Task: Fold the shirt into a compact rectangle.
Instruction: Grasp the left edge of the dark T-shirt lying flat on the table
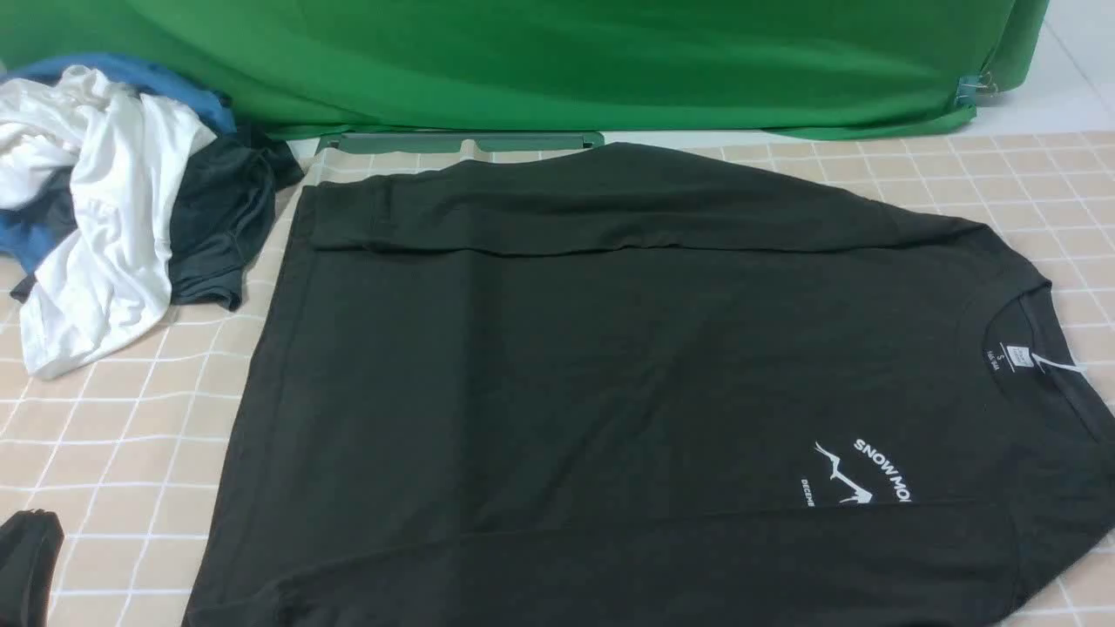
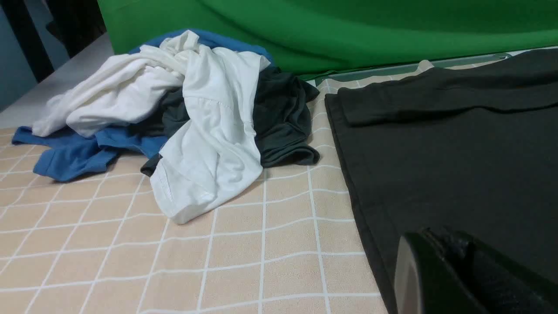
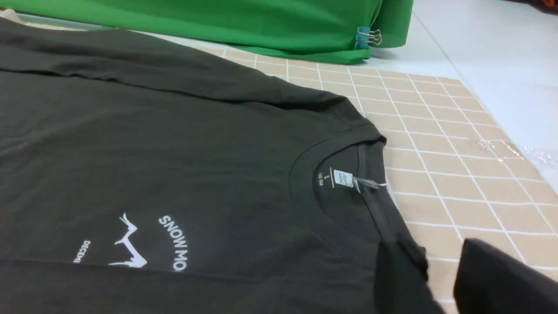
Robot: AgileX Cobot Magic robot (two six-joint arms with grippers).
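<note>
- Shirt: black, long-sleeved, crew neck. It lies flat across the middle and right of the surface, with the collar to the right and the hem to the left.
- Far sleeve: folded in over the body and lying along the shirt's far edge.
- Near edge: a folded layer lies over the body here and covers the lower part of the chest print. The print shows a white mountain outline with cut-off lettering.
- Neck label: white, inside the collar, with a thin tag beside it.
- Left tool: closed, well above the table, out past the shirt's hem.
- Right tool: fingers apart, with the checked surface showing between them. It hovers well above the table, short of the shirt's near shoulder.
- Heap of clothes: white, blue and dark pieces bundled together at the far left, just beside the shirt's far-left corner.
- Black item: small, at the near left, cut off by the frame. It is the left tool.
- Surface covering: tan with a white grid.
- Green cloth: draped along the far side, with a clip on its right end.
</note>
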